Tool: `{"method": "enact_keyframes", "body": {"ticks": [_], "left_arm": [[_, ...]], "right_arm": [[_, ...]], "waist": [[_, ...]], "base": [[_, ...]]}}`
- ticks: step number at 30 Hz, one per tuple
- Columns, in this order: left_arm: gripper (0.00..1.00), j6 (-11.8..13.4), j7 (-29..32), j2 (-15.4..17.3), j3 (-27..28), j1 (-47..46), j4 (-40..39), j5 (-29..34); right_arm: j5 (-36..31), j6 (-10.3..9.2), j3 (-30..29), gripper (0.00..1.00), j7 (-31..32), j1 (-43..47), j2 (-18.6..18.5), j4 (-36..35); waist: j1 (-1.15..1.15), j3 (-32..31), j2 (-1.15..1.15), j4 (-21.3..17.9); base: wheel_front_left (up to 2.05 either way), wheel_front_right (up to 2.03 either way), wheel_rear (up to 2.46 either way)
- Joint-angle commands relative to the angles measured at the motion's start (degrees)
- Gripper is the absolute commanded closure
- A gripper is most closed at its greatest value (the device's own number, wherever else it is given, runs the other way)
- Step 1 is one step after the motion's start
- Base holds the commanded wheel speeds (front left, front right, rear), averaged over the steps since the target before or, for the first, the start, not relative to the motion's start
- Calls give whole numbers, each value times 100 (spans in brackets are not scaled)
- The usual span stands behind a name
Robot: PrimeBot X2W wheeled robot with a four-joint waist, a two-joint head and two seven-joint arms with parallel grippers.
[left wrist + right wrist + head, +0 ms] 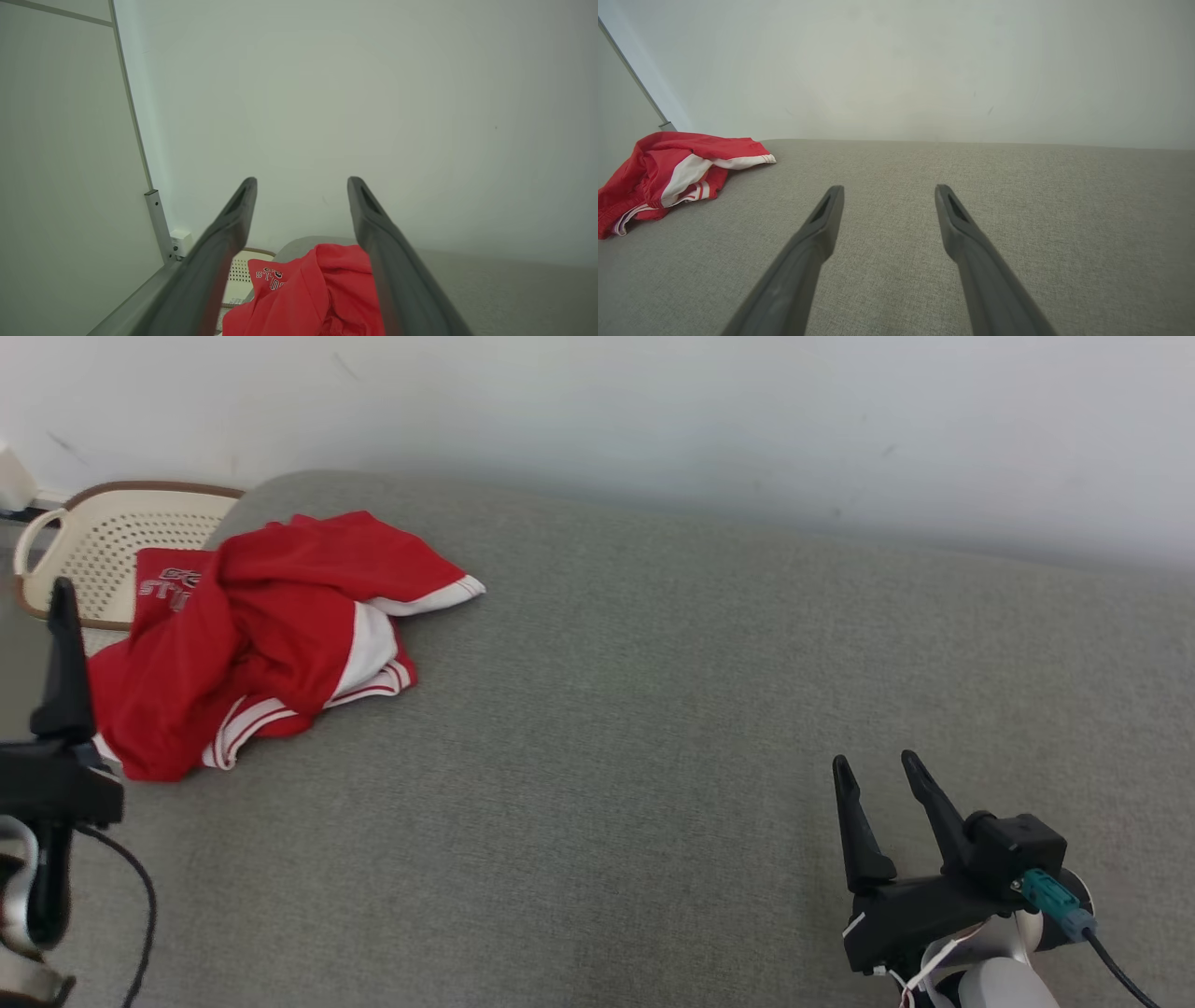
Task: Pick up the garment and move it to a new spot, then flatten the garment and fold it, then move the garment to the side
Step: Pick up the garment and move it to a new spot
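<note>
Just beside basket (103, 537), red garment (271, 616)

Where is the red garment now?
In the head view, the garment lies crumpled at the far left of the grey surface, beside the cream basket.

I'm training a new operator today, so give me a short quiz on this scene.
1. True or false: the garment lies neatly folded.
2. Which is nearer the garment? A, left gripper; B, right gripper.
3. Fill in: both grippers are ____.
Key: 1 false, it is crumpled; 2 A; 3 open.
</note>
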Motion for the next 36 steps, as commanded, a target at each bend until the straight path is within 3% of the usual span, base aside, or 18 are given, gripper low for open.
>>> {"method": "enact_keyframes", "body": {"ticks": [1, 15, 27, 36], "left_arm": [[0, -11, 47, 116, 14, -99, 92, 0], [0, -454, 492, 835, 14, -1459, 2166, -132], [0, -804, 1117, 949, -425, -2020, 3669, -379], [0, -853, 2045, 1059, -1081, -2289, 4407, -386]], "right_arm": [[13, 1, 6, 0, -15, -59, -38, -21], [53, 1, -121, 0, -263, -365, -14, 5], [85, 1, -125, 0, -367, -472, 1, 65], [102, 1, -105, 0, -422, -525, 39, 128]], "waist": [[-1, 462, -1, -486], [-1, 1097, -1, -1680], [-1, 1275, -1, -2023], [-1, 1358, -1, -2161]], "base": [[0, 0, 0], [0, 0, 0], [0, 0, 0], [0, 0, 0]]}}
